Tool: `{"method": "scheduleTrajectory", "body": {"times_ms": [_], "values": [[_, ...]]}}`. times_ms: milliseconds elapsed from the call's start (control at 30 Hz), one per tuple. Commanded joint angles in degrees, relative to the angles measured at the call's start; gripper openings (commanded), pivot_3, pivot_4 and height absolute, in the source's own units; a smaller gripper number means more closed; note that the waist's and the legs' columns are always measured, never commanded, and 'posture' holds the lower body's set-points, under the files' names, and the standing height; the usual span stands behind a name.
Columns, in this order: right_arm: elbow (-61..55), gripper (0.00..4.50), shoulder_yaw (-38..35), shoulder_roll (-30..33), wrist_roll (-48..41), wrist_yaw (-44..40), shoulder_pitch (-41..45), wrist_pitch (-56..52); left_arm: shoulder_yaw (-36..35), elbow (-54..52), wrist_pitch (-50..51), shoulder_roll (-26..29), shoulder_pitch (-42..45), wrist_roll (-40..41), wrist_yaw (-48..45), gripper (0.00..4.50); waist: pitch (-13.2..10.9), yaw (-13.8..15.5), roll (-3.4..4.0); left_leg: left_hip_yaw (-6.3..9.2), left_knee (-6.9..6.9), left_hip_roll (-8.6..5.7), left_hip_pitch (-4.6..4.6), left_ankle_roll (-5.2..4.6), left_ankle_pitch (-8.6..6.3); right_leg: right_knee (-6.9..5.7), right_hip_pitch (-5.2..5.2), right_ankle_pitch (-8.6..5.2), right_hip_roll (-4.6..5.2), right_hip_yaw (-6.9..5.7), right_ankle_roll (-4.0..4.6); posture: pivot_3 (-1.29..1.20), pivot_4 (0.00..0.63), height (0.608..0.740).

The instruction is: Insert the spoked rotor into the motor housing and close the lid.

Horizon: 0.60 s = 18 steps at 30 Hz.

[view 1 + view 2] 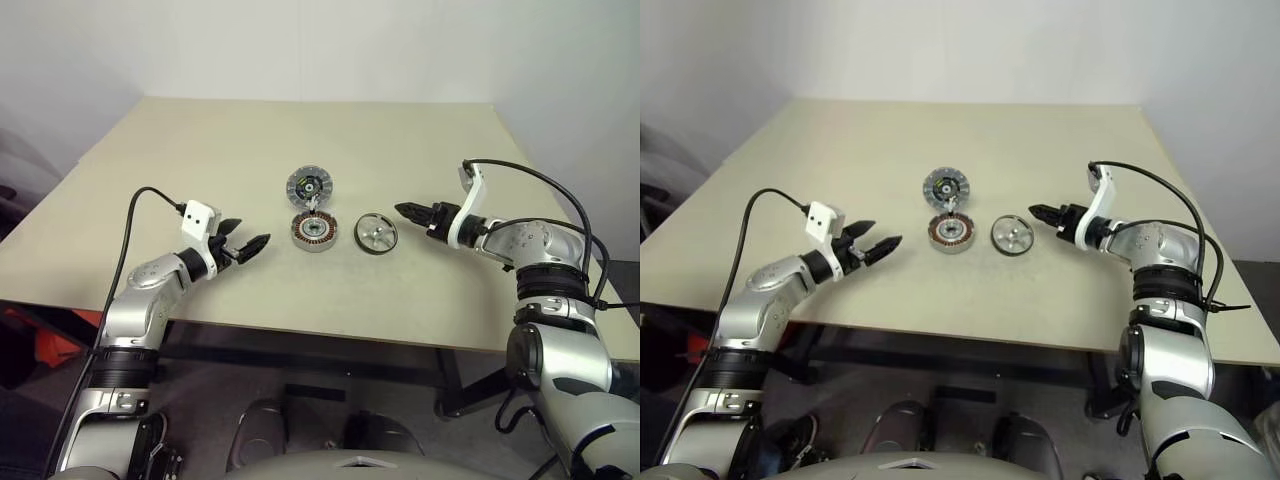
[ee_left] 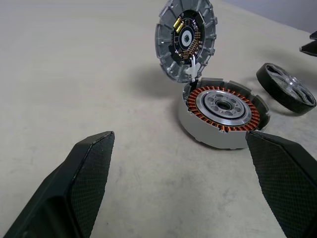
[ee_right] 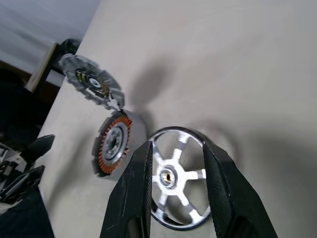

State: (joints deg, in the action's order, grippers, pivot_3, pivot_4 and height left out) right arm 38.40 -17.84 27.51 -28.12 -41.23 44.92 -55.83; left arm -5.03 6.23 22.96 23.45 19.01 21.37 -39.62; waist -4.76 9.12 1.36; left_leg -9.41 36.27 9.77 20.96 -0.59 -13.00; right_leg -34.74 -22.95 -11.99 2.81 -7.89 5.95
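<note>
Rotor (image 1: 376,233) lies tilted on the tabletop (image 1: 250,140), spokes up, just right of the housing (image 1: 315,231) with a small gap between them. I see six spokes and a brass-coloured hub in the right wrist view.

Housing sits upright on the tabletop, open side up. Copper windings ring a silver centre part inside it.

Lid (image 1: 309,186) is on the far side of the housing, swung open and standing tilted, its inner face with the black-and-green centre turned toward me. Its lower edge meets the far rim of the housing at a small white piece; whether that is a hinge I cannot tell.

Left tool (image 1: 248,246): fingers spread wide, nothing between them. It hovers over the near left part of the tabletop, pointing right toward the housing, apart from it.

Right tool (image 1: 408,211): fingers (image 3: 133,193) parted by a narrow gap, not pinching anything. It is just right of the rotor, pointing left at it, tips near the rim. In the right wrist view the fingers frame the hub. I cannot confirm contact from the head views; a little tabletop seems visible between tips and rim.
</note>
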Motion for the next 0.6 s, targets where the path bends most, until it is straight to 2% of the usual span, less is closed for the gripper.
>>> {"method": "scheduleTrajectory", "body": {"times_ms": [33, 600], "values": [[0.17, 1.80, -0.11, 0.14, -0.21, -0.26, -1.16, 0.99, -0.71, -1.08, -0.96, 0.44, 0.92, 0.18, -0.16, 4.50, 0.00, -0.01, 0.00, 0.00, 0.00, 0.00, 0.00, 0.00, 0.00, 0.00, 0.00, 0.00, 0.00, 0.00, 0.00, 0.00, 0.000, 0.740], [-0.37, 1.80, -1.23, -4.72, -2.40, 2.10, -1.53, 0.60, -0.84, -0.49, -0.95, 0.80, 1.60, -0.01, -0.37, 4.50, 0.01, -0.12, 0.02, 0.00, 0.00, 0.00, 0.00, 0.00, 0.00, 0.00, -0.01, 0.00, 0.00, 0.00, 0.00, 0.00, 0.000, 0.740]]}}
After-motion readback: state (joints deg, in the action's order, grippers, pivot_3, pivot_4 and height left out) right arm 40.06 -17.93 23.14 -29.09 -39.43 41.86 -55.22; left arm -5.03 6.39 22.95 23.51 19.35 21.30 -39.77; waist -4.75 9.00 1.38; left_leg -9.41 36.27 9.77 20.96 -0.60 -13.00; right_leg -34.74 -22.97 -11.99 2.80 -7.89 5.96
